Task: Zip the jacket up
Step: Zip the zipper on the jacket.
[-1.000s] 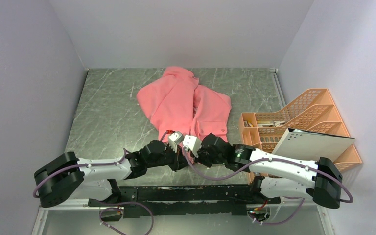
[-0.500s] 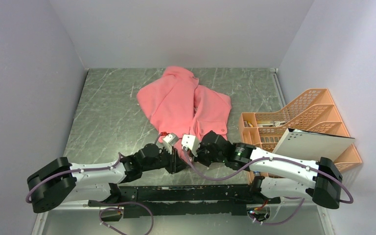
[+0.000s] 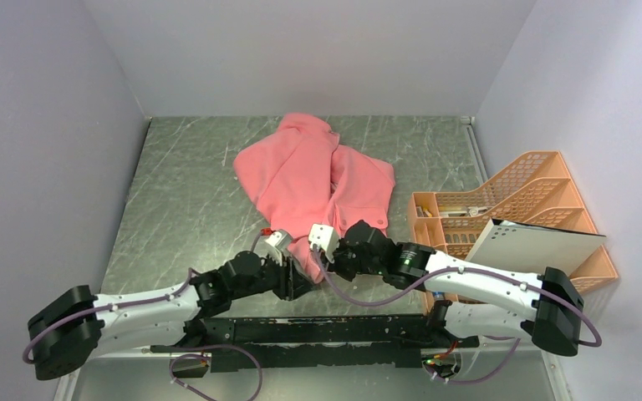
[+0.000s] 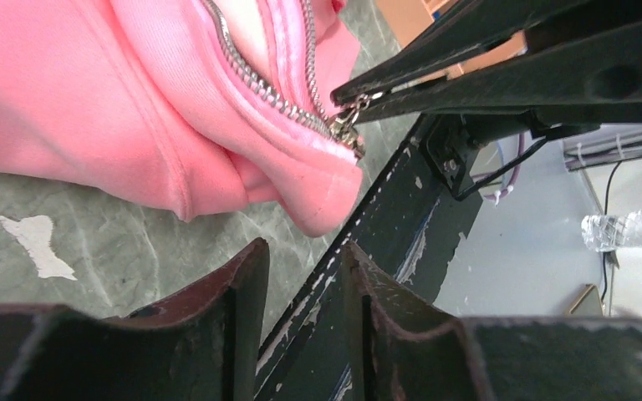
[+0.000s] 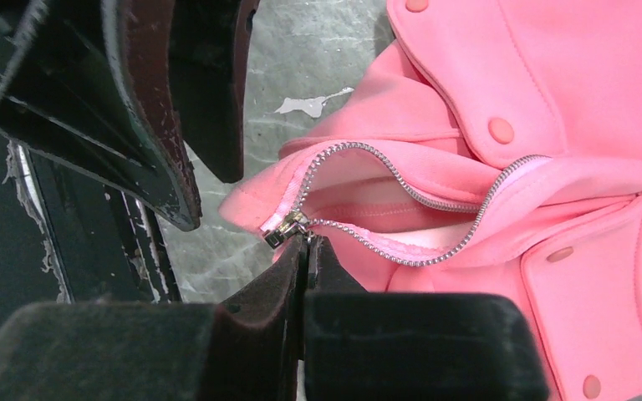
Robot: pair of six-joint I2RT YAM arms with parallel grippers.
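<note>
The salmon-pink jacket (image 3: 318,175) lies in a heap mid-table, its hem corner toward the arms. The zipper is open, with the metal slider and pull (image 5: 284,227) at the bottom hem corner, which also shows in the left wrist view (image 4: 347,129). My right gripper (image 5: 305,238) is shut on the zipper pull, with its tips at the slider (image 3: 318,267). My left gripper (image 4: 305,251) is open and empty, just short of the hem corner (image 4: 326,209), with a narrow gap between the fingers. It sits left of the right gripper (image 3: 299,280).
An orange mesh desk organiser (image 3: 510,200) with a white sheet (image 3: 535,246) leaning in it stands at the right. The black mounting rail (image 3: 318,330) runs along the near table edge, right under both grippers. Grey walls enclose the table.
The left arm's elbow and shoulder have swung left and lower, and its gripper has shifted slightly left near the hem. The right gripper has stayed shut at the zipper, edging slightly away.
</note>
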